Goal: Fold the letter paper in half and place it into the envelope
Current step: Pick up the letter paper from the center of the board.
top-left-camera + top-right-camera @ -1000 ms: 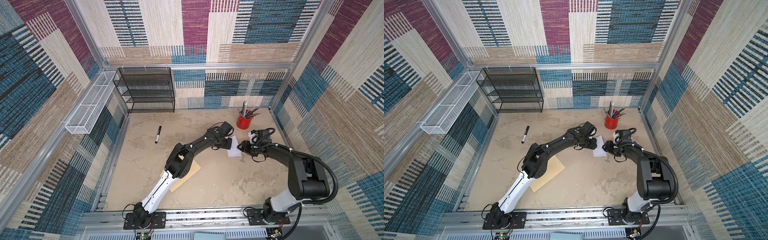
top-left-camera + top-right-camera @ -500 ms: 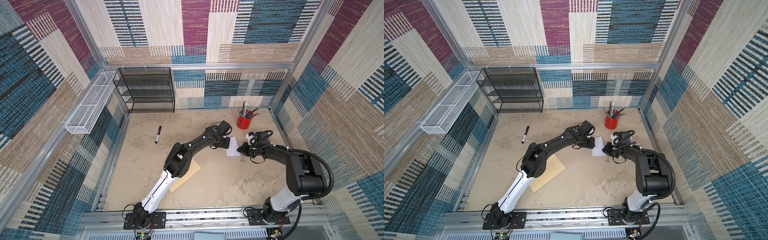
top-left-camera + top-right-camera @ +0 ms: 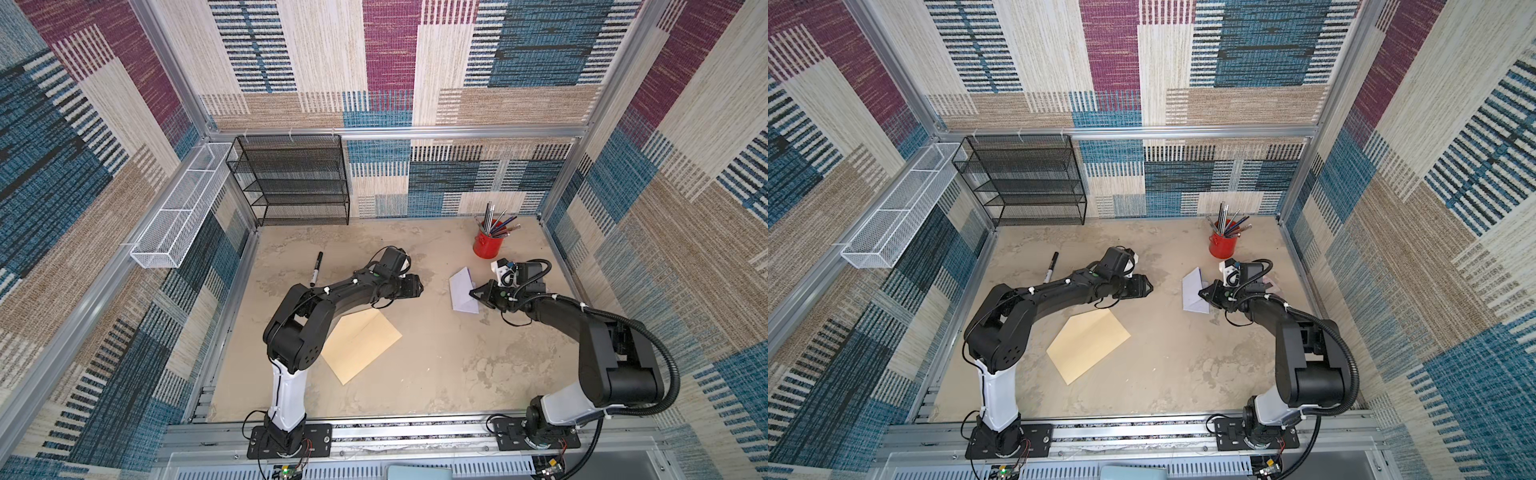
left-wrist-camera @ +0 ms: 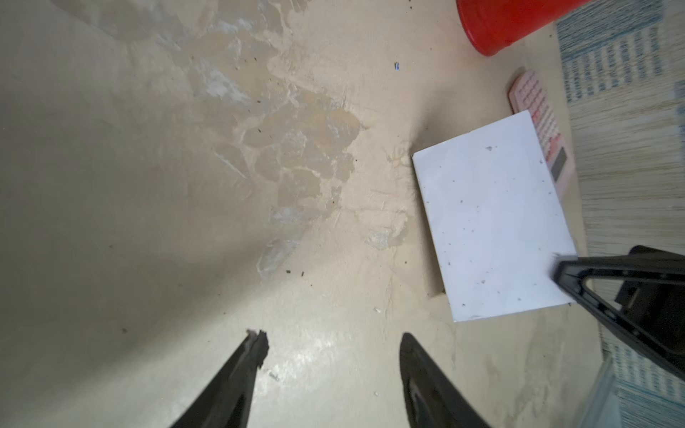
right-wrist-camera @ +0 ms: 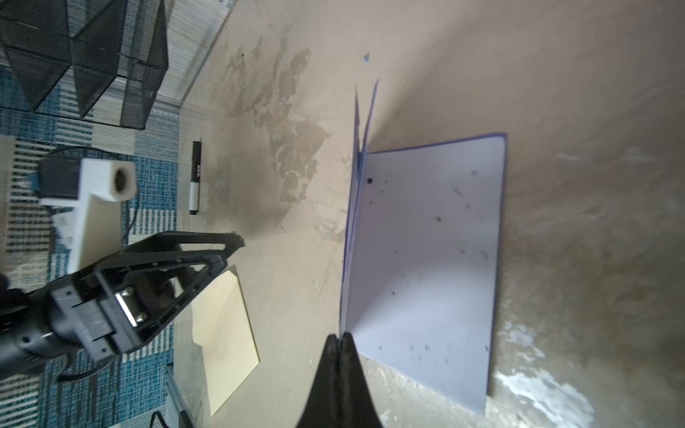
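As the envelope (image 3: 361,345) lay nearest to the robot's base, partly under the left arm, I judge the coming move must bring the paper toward it. Farther out, the left gripper (image 3: 415,286) hung with jaws apart and empty. Beyond it, the right gripper (image 5: 339,335) was pinched tight on an edge of the folded letter paper (image 5: 426,259), so the right arm was the nearer one. From that claw the envelope lay at about 8 o'clock in a top view, and the paper's long axis ran roughly 12 to 6. The right wrist view showed the layers gaping at the far end. The left wrist view showed a pink calculator (image 4: 541,122) just beside the paper.
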